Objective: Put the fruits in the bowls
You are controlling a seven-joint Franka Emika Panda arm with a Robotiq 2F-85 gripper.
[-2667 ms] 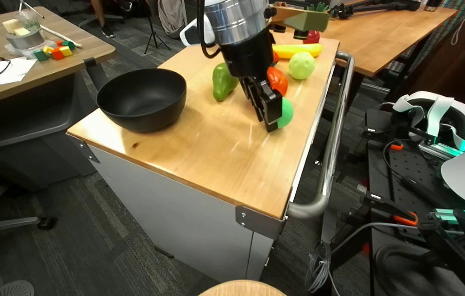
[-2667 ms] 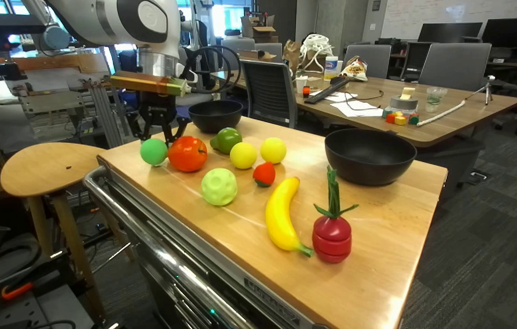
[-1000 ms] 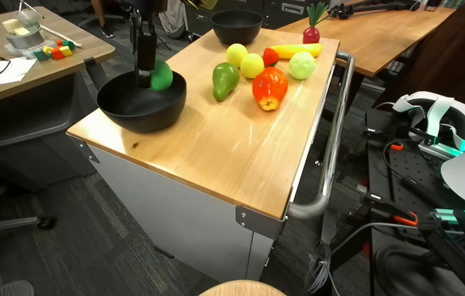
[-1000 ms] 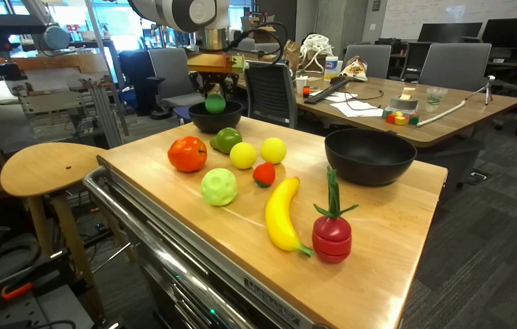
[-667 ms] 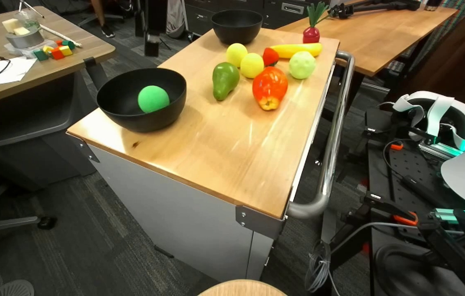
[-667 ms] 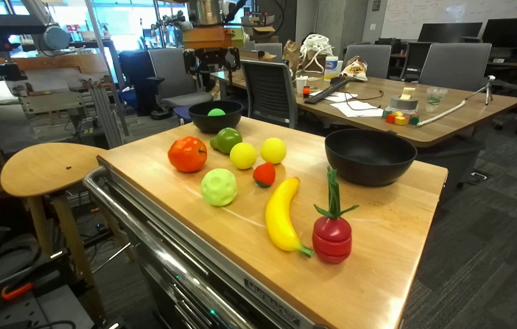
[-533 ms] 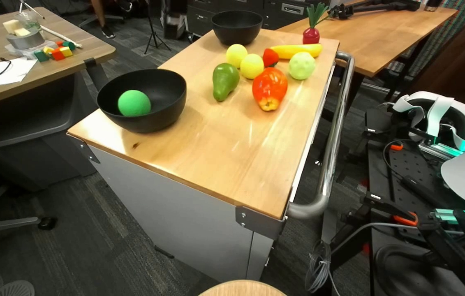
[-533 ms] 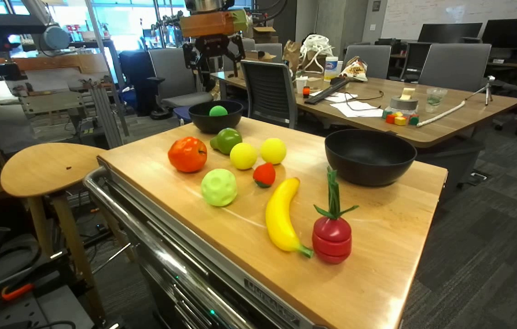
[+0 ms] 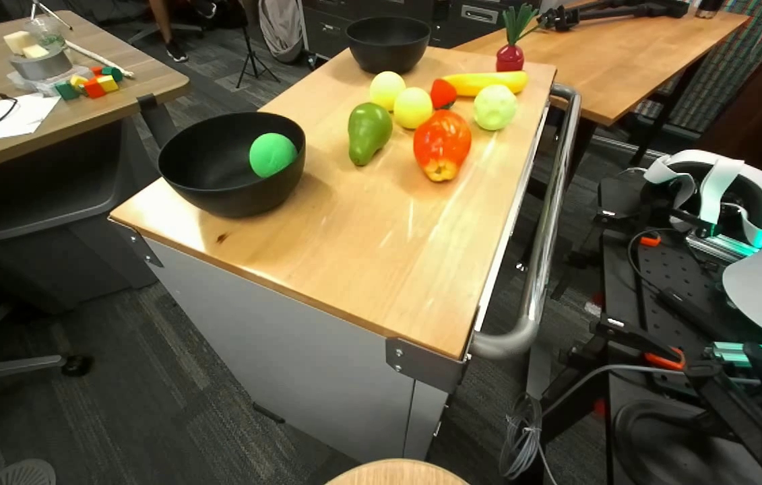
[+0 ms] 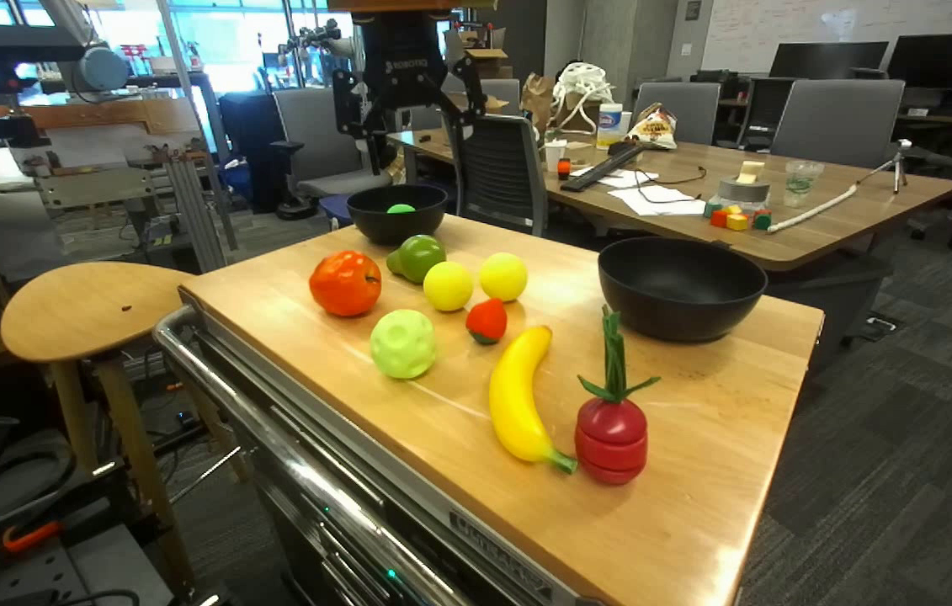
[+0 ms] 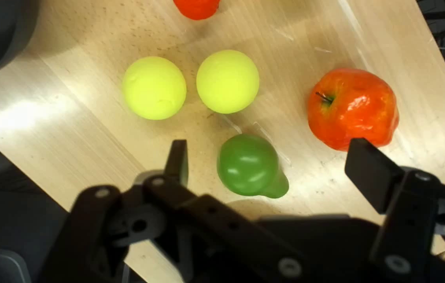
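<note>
In an exterior view, a glossy wooden tabletop [image 9: 354, 242] above dark carpet [image 9: 124, 384]; near the avocado [image 9: 369, 131], a smooth green ball [image 9: 272, 155] in a black bowl [image 9: 236, 204]. In an exterior view, the gripper [image 10: 423, 147], jaws wide apart and empty, hangs higher than the avocado; right of that fruit, the other bowl [image 10: 682, 295] and a banana [image 10: 513, 400]. In the wrist view, yellow balls [image 11: 154, 87] and a red apple [image 11: 354, 110] near the avocado, the gripper overlapping the apple's edge
</note>
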